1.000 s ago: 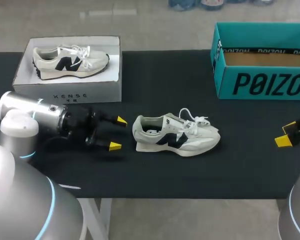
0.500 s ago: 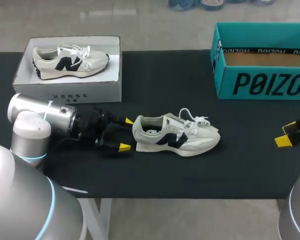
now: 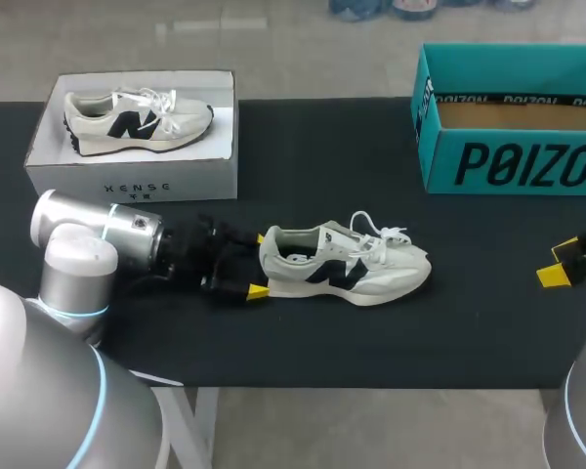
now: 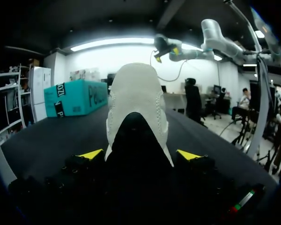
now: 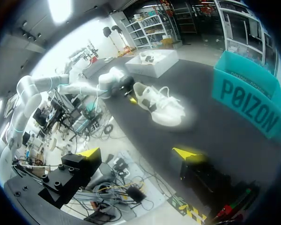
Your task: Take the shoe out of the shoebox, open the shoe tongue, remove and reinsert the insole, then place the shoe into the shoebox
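The shoe (image 3: 347,266) stood on the table (image 3: 322,166), outside the shoebox (image 3: 508,161). Our left claw (image 3: 258,264) had its fingers apart round the heel, we think to hold it steady. Our right claw (image 3: 560,261) sat far off, fingers apart too.

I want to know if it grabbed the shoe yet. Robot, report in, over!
Left gripper open, straddling heel of the shoe. Right gripper open, empty, off to the side. Shoe upright on table; nothing blocking it.
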`<state>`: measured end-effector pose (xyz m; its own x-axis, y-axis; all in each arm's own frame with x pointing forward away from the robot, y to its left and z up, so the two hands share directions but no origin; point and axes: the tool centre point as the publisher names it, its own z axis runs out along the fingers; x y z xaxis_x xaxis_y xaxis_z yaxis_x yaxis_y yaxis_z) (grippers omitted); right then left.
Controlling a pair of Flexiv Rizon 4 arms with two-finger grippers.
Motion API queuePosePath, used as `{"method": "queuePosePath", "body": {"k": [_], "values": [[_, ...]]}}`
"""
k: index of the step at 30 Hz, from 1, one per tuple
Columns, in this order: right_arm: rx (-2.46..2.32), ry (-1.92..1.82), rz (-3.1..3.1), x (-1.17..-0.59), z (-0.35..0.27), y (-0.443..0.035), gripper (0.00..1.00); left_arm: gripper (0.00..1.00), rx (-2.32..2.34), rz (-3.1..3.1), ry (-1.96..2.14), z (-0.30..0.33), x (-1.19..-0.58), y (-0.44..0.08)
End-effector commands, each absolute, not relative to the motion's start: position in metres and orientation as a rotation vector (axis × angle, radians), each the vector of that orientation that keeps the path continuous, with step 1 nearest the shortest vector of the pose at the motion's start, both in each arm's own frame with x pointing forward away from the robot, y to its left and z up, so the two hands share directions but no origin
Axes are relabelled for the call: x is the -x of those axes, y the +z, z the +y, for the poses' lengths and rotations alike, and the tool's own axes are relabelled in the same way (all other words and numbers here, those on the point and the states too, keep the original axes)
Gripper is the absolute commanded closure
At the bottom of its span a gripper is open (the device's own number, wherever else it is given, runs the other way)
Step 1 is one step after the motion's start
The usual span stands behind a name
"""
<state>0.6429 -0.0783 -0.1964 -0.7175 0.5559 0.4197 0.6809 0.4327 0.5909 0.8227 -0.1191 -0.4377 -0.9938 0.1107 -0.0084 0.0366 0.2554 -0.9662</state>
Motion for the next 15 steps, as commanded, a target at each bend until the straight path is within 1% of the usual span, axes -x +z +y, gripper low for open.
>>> {"method": "queuePosePath", "body": {"k": [1,7,8,15], "values": [[1.135,-1.159,-2.545,-0.6303,-0.0793,-0.1946,0.00,0.00,0.135,-2.445,1.869,-0.1248,-0.8214,-0.4410],[1.135,-1.159,-2.545,-0.6303,-0.0793,-0.1946,0.00,0.00,0.064,-2.478,1.828,-0.1261,-0.8224,-0.4438],[1.135,-1.159,-2.545,-0.6303,-0.0793,-0.1946,0.00,1.00,0.058,-2.455,1.837,-0.1262,-0.8226,-0.4442],[1.135,-1.159,-2.545,-0.6303,-0.0793,-0.1946,0.00,1.00,0.058,-2.455,1.837,-0.1262,-0.8226,-0.4442]]}}
